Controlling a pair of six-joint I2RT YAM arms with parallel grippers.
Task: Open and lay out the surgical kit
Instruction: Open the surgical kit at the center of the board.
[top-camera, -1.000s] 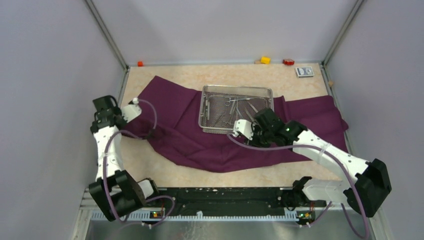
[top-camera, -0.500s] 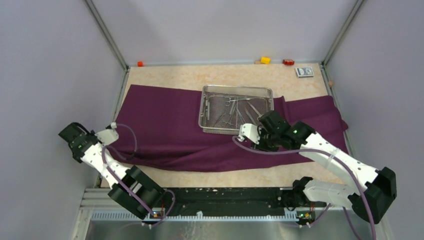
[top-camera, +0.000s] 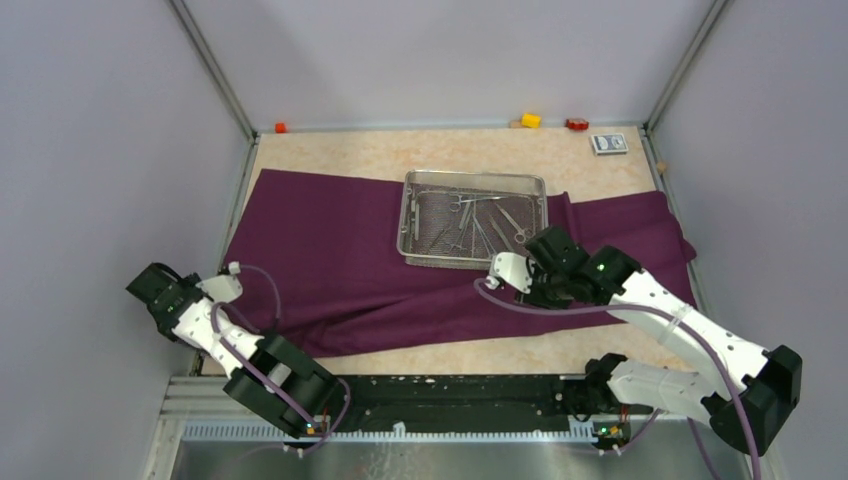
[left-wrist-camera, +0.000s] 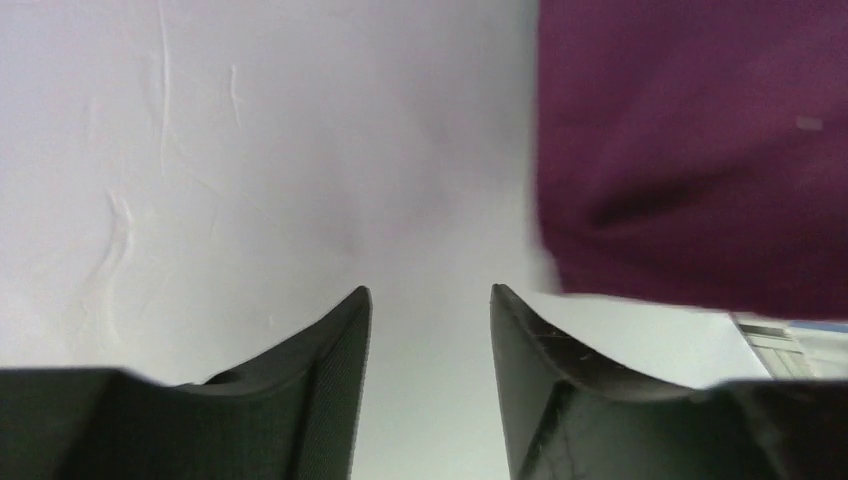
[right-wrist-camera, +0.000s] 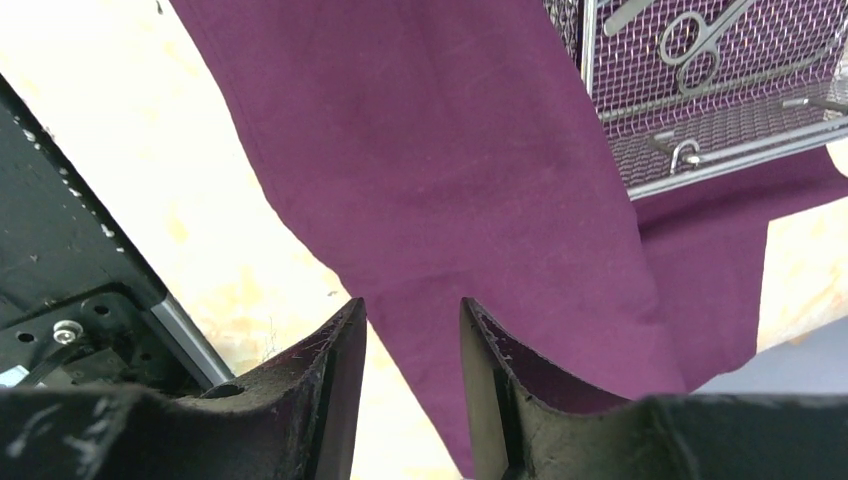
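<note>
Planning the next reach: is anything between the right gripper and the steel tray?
Nothing visible is. The right gripper hangs open over the purple cloth. The tray sits just beyond it on that same cloth, with only flat fabric between them.

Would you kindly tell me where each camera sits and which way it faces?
Top external: above and behind the left arm and right arm, looking down on them, purple cloth and mesh tray.
Left wrist: on the left arm, facing a pale surface and the cloth's edge; left fingers show.
Right wrist: on the right arm, looking down at cloth and tray; right fingers show.
Shared: tray, in top and right wrist.
</note>
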